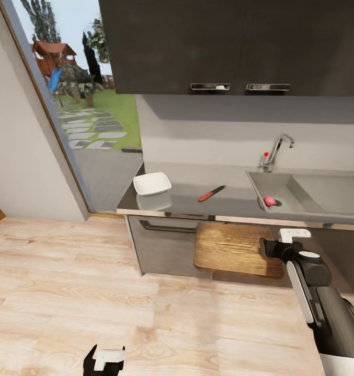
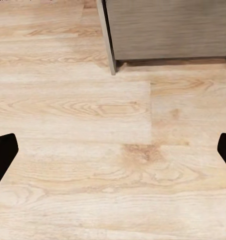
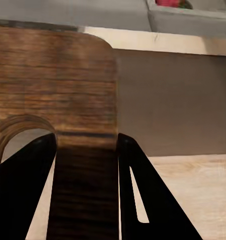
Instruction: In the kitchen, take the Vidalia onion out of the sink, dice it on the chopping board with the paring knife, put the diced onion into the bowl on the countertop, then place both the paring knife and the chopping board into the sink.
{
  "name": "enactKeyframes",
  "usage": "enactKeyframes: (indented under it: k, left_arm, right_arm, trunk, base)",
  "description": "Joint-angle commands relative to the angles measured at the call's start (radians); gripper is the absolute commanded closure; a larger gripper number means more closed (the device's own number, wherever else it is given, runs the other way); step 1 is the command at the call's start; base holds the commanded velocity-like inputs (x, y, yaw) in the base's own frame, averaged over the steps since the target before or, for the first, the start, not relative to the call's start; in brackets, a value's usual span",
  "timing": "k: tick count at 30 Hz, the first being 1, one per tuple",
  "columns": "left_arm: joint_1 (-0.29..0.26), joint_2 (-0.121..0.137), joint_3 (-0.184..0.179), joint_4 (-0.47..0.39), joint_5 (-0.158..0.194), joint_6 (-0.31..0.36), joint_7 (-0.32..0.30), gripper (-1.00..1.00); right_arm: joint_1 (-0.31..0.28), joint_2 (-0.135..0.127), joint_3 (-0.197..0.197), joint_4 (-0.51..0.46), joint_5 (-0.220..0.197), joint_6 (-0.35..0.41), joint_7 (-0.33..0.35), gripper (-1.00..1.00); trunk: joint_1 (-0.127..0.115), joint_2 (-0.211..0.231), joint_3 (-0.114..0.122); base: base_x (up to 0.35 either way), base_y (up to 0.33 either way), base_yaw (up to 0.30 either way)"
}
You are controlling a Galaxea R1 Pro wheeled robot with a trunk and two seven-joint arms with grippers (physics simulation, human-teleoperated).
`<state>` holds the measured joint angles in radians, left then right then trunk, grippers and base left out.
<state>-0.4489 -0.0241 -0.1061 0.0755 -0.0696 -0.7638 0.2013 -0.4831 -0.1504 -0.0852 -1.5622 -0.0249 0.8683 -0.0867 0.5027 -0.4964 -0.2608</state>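
Looking down from the head view, the right pincer (image 1: 269, 246) holds the chopping board (image 1: 234, 249) by its edge, out in front of the dark cabinet fronts and below the surface (image 1: 187, 201). On that surface sit the bowl (image 1: 152, 183) at the left end and the paring knife (image 1: 212, 194) near the middle, well apart. The Vidalia onion (image 1: 270, 201) lies in the sink (image 1: 307, 193). The left pincer (image 1: 104, 360) hangs low over the wooden floor (image 1: 67, 292).

In the left wrist view, its fingertips (image 2: 2, 152) stand wide apart above the floor.

In the right wrist view, both fingers (image 3: 143, 200) are clamped on the board beside its handle slot (image 3: 22, 137).
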Motion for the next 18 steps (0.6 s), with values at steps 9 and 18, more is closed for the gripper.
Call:
enactKeyframes:
  k: [9,18]
  left_arm:
    - [-0.002,0.001,-0.006,0.004,-0.007,-0.005,0.01,-1.0]
    - [-0.002,0.001,-0.006,0.004,-0.007,-0.004,0.01,-1.0]
  right_arm:
    - [-0.092,-0.001,0.001,-0.001,-0.006,0.072,-0.005,1.0]
    - [-0.103,-0.012,-0.012,0.002,-0.004,0.094,-0.005,1.0]
  trunk:
    - [0.001,-0.002,-0.002]
    - [0.001,-0.002,-0.002]
  base:
    - [0.316,0.0,0.0]
    - [0.317,-0.016,0.0]
